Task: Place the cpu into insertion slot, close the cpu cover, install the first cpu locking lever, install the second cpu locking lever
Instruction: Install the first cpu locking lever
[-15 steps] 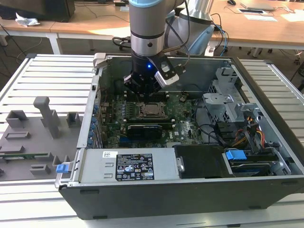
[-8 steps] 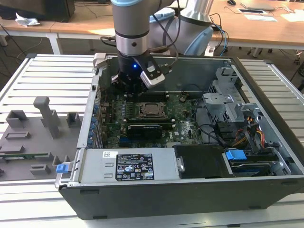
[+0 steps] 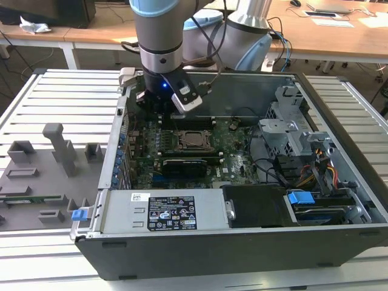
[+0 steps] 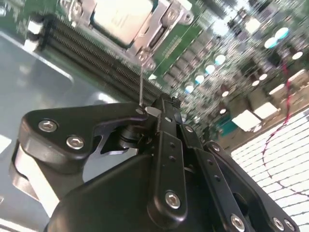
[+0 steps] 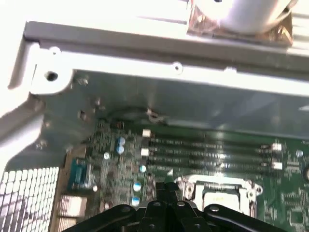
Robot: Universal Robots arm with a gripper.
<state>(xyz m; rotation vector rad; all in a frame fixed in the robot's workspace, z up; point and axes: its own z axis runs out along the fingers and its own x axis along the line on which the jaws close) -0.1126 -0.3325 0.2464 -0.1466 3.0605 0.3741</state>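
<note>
- The tool (image 3: pixel 159 110) hangs inside the open computer case (image 3: pixel 242 248), low over the motherboard (image 3: pixel 239 154), at the memory slots (image 3: pixel 189 121) just beside the socket.
- Tool state: in both wrist views the fingertips (image 4: pixel 164 104) (image 5: pixel 166 188) are clenched together.
- In the second wrist view, a thin metal locking lever (image 4: pixel 141 82) runs from the socket corner to the fingertips. Whether it is clamped between them cannot be told.
- The cpu (image 3: pixel 193 139) (image 4: pixel 118 17) (image 5: pixel 219 199) sits in the insertion slot (image 3: pixel 181 144), silver-grey face up.
- The cpu cover (image 4: pixel 157 26) (image 5: pixel 193 185) lies flat around the chip as a silver frame.
- The case rests on a slatted tabletop (image 3: pixel 60 97). A grey fixture tray (image 3: pixel 36 176) lies at the exterior view's left, well apart from the tool.
</note>
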